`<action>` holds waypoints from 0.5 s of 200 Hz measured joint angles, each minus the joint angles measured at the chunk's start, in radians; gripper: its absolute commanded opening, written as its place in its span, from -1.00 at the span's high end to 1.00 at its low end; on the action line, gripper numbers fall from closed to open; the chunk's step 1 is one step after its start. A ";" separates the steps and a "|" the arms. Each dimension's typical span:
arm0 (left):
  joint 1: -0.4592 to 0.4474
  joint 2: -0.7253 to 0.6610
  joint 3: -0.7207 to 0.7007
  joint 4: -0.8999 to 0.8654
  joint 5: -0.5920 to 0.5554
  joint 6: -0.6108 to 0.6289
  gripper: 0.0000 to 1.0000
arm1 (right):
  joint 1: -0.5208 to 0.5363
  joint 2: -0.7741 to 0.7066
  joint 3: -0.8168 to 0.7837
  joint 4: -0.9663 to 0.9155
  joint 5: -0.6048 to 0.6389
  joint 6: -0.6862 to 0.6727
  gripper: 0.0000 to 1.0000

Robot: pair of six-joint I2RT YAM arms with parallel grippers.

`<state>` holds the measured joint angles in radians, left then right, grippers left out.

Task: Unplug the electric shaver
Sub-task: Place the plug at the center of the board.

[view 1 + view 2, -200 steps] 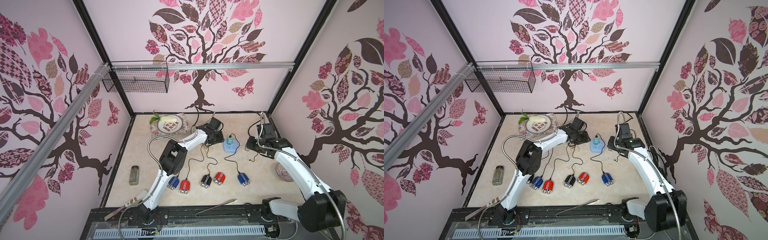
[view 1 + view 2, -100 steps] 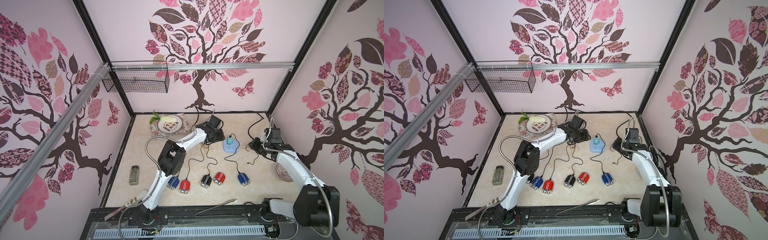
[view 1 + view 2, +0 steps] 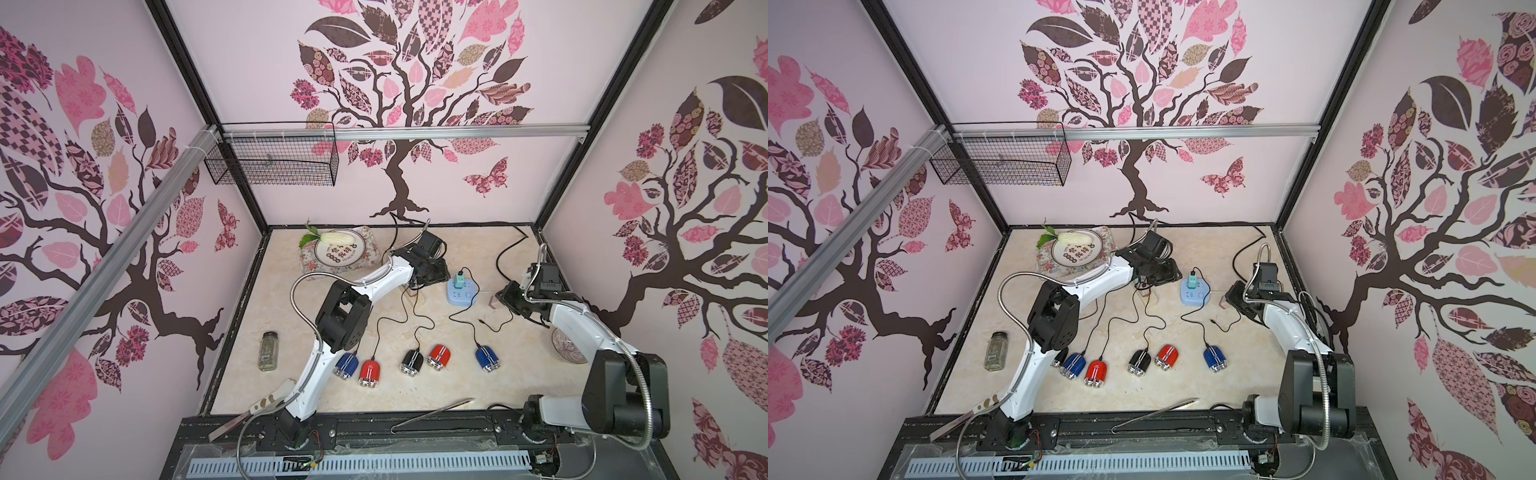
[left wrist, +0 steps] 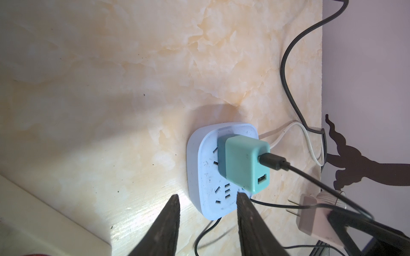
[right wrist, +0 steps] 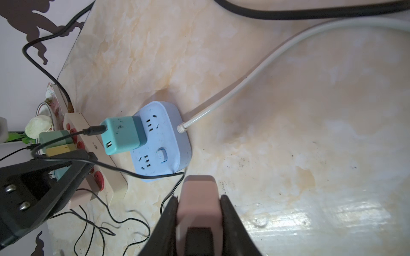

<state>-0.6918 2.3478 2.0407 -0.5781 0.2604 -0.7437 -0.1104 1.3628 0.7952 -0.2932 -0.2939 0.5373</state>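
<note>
- Nearest the robot's base, well short of the socket block [image 3: 462, 293], five shavers [image 3: 412, 360] lie in a row. The blue shaver [image 3: 487, 358] at the right end trails a thin black cord [image 3: 451, 318] up toward the block.
- Just right of the block, the right gripper [image 5: 199, 198] is clamped on a pink plug [image 5: 197, 190]. The plug lies level, its metal pins [image 4: 292, 207] bare and clear of the block.
- Just left of the block, the left gripper [image 4: 208, 196] hangs empty, its jaws at a middling gap.
- On the block's far half a teal charger [image 4: 241, 164] stands seated and upright.
- The pink plug looks already out. If the teal charger goes next, the left arm is nearer. The pull would run straight up its long axis.
</note>
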 measured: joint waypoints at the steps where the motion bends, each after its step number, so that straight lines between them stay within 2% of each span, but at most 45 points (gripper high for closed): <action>1: 0.000 0.000 0.000 0.000 0.000 0.000 0.11 | -0.001 0.001 -0.001 0.000 0.000 0.001 0.69; 100: 0.000 0.000 0.000 -0.005 0.007 0.010 0.11 | -0.087 0.125 -0.056 0.087 -0.103 0.025 0.67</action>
<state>-0.6914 2.3478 2.0407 -0.5831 0.2676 -0.7341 -0.1970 1.4879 0.7391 -0.2062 -0.3969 0.5621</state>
